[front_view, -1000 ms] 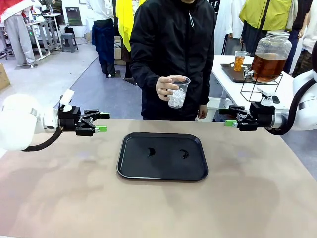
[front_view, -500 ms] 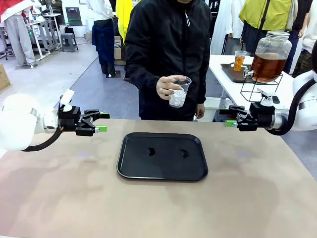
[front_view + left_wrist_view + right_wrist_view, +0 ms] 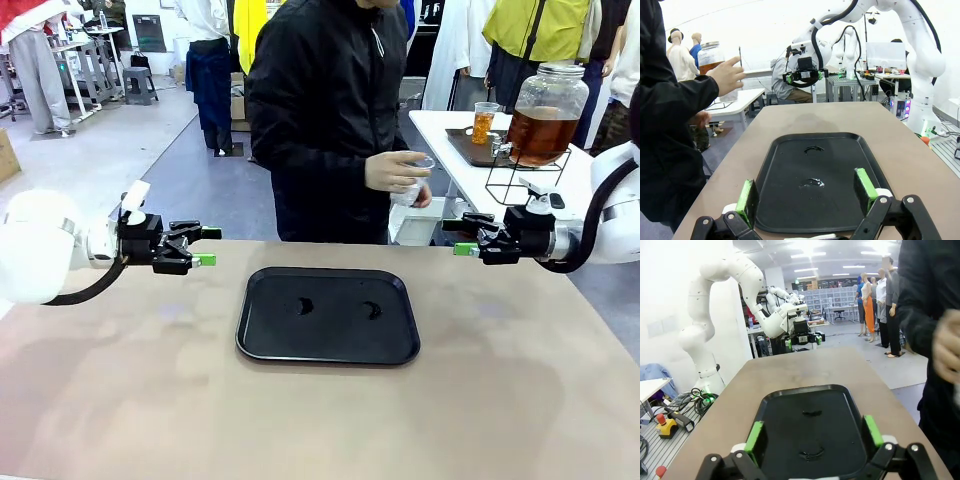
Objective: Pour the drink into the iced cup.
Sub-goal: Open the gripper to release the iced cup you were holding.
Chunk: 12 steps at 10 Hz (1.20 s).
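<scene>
Iced cup (image 3: 412, 185): clear thin plastic, in the person's hand (image 3: 392, 170) beyond the surface; likely light, crushable, slippery; grip mid-wall gently. Left gripper (image 3: 207, 246), right gripper (image 3: 456, 236): jaws wide, empty.

Left pincer (image 3: 208, 246) hangs open at mid-left of frame, right pincer (image 3: 458, 236) open at mid-right, both level, pointing inward; the person's hand (image 3: 392, 172), upper centre, seems curled.

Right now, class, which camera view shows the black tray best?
The front view: the whole tray lies flat on the table, every edge visible. The left wrist view and right wrist view show it lengthwise, its near end cut off behind claw fingers.
</scene>
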Each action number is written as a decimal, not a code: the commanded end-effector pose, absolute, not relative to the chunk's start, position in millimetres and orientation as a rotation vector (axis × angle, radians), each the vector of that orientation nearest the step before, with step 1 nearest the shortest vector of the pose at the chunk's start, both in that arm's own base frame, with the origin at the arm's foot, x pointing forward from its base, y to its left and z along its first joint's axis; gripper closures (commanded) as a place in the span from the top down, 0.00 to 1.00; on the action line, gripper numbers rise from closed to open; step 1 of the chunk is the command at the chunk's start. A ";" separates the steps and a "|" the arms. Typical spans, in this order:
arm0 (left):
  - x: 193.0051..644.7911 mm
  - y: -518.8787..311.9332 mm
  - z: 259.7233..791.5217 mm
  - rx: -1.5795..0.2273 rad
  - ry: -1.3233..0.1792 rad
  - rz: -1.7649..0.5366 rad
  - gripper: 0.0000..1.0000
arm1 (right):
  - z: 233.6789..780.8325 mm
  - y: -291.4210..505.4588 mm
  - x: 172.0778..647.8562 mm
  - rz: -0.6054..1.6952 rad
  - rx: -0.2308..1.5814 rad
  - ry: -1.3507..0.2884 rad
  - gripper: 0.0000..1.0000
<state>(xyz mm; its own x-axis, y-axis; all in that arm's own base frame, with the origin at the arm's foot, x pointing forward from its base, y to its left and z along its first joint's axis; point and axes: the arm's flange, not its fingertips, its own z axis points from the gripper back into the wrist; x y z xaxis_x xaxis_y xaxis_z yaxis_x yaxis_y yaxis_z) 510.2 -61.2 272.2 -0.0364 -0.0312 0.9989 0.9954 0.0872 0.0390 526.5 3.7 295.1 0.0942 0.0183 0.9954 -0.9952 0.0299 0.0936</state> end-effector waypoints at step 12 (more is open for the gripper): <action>511.4 -61.5 274.5 -1.109 -1.252 -1.180 1.00 | 297.3 3.5 526.7 1.131 1.216 -1.137 1.00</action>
